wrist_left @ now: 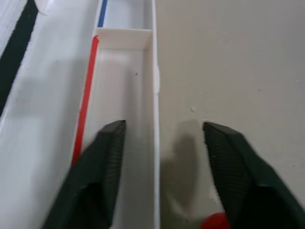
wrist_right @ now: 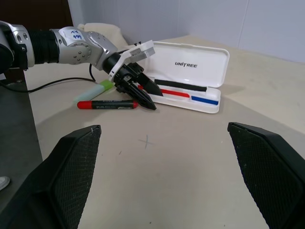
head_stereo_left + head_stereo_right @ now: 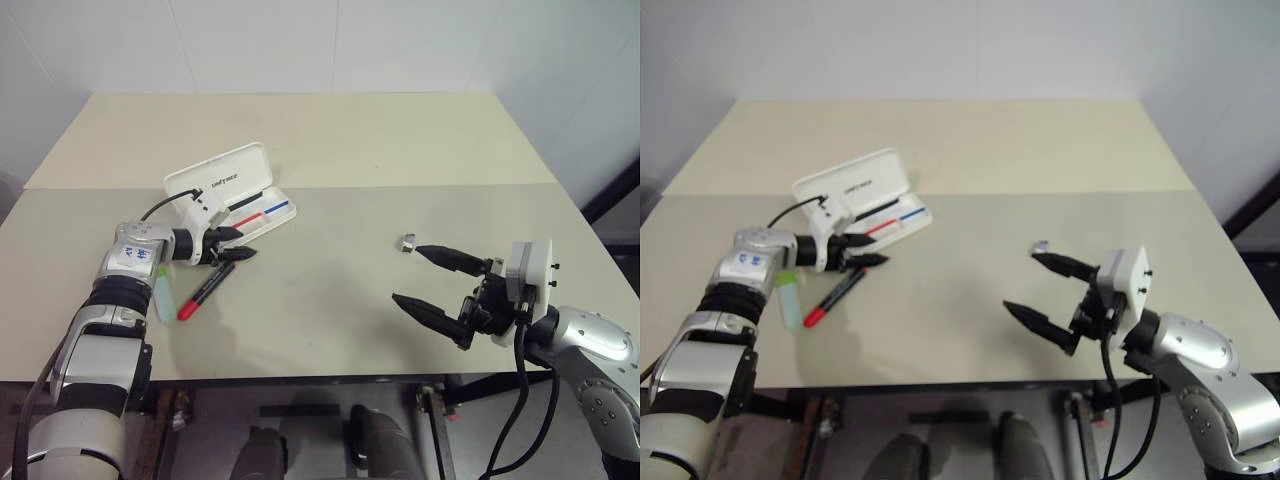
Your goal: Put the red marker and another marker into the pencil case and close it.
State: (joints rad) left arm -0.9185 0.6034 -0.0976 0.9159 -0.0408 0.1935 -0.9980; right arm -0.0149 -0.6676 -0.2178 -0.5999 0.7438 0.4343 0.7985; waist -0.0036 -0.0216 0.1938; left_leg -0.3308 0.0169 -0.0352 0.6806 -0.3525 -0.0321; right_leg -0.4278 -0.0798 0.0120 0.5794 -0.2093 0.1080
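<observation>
Left eye view: the pencil case [image 3: 232,196] is seen open on the table [image 3: 330,290], toward its left edge, lid raised. The left claw [image 3: 238,245] is held low at the case's near end, its jaws partly apart and nothing gripped. The red marker [image 3: 205,290] is laid on the table just nearer than that claw, with another marker [image 3: 163,295] beside it, closer to the left edge. The right claw [image 3: 426,277] is held spread wide and empty over the right half of the table, near a small metallic object [image 3: 408,242].

Left wrist view: one finger [image 1: 97,171] is seen over the case's tray, the other over the table outside its wall.

Right wrist view: the left claw's tips are seen at the case's end, above the red marker's tip.
</observation>
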